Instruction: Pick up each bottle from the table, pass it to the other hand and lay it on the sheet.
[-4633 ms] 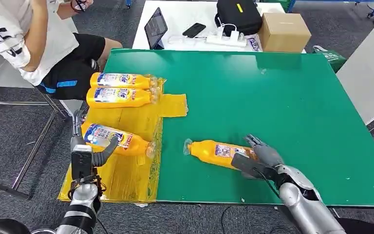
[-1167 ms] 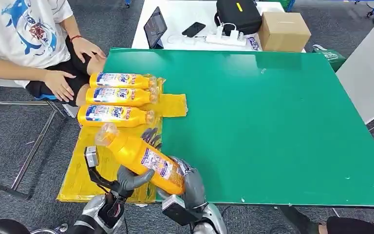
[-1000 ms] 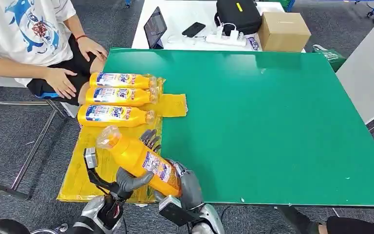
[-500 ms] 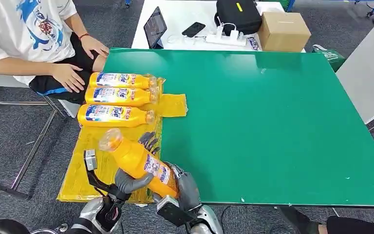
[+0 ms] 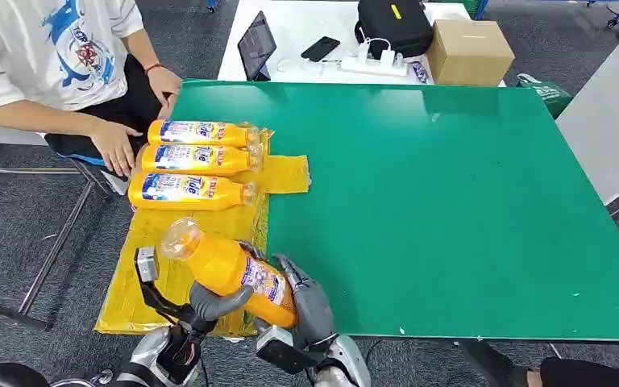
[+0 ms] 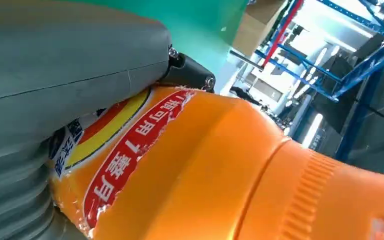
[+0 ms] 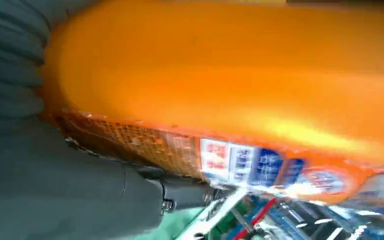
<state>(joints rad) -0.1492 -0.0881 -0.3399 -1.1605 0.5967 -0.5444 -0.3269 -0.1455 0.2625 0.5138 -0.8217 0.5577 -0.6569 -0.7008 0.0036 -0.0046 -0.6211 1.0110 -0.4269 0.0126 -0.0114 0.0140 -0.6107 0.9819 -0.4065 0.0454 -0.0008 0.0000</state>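
left hand (image 5: 209,302), right hand (image 5: 306,302), only the left gripping, close together

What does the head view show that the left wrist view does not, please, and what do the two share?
Head view alone: three orange plastic bottles lying side by side on the crinkled yellow sheet, the green table top, a seated person and the right hand.

Left wrist view alone: blue metal racking in the background.

Both: the held orange bottle in the left hand.

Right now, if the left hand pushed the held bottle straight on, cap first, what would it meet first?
It's unclear whether it would meet anything on the sheet. The held bottle, in the left hand, points its cap toward the lying bottles; its height relative to them is unclear.
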